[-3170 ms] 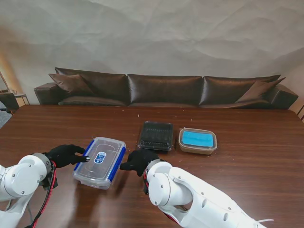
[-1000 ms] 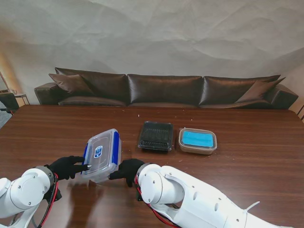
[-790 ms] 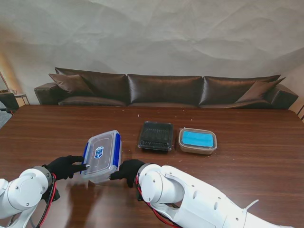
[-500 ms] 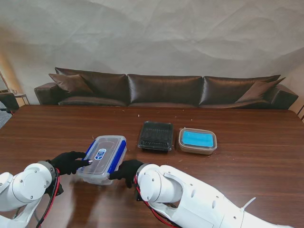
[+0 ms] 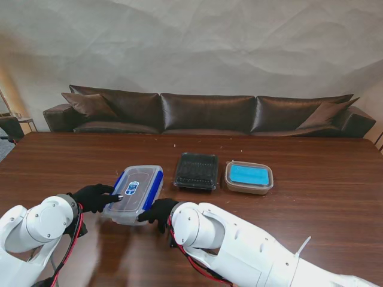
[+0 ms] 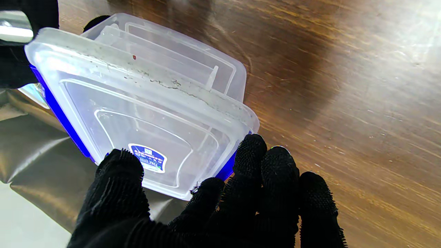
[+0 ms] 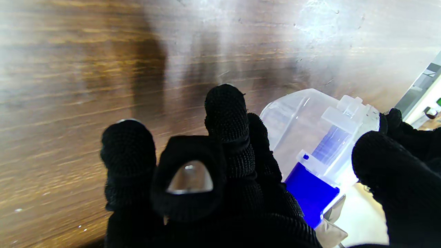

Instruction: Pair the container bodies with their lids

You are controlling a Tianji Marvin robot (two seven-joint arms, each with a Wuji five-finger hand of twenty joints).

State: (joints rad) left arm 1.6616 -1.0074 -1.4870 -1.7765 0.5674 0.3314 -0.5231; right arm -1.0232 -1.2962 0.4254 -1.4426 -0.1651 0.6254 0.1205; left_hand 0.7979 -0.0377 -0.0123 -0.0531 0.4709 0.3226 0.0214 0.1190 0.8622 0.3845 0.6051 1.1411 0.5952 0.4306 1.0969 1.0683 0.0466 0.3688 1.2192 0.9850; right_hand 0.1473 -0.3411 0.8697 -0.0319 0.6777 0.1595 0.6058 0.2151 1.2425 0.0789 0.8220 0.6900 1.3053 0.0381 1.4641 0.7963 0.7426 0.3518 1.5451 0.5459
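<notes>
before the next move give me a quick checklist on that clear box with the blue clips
1. Left hand grips the clear box: ok.
2. Right hand grips its other side: ok.
3. Lid on the body: ok; blue clips latched: cannot tell.
4. Box set on the table: cannot tell; left wrist view suggests it is held off the wood.
5. Clear of the black container: ok.
6. Blue-lidded container closed, out of the way: ok.

Glossy white rounded arm shells, black knit-gloved left hand (image 5: 96,197), right hand (image 5: 157,211), apparently red cables
</notes>
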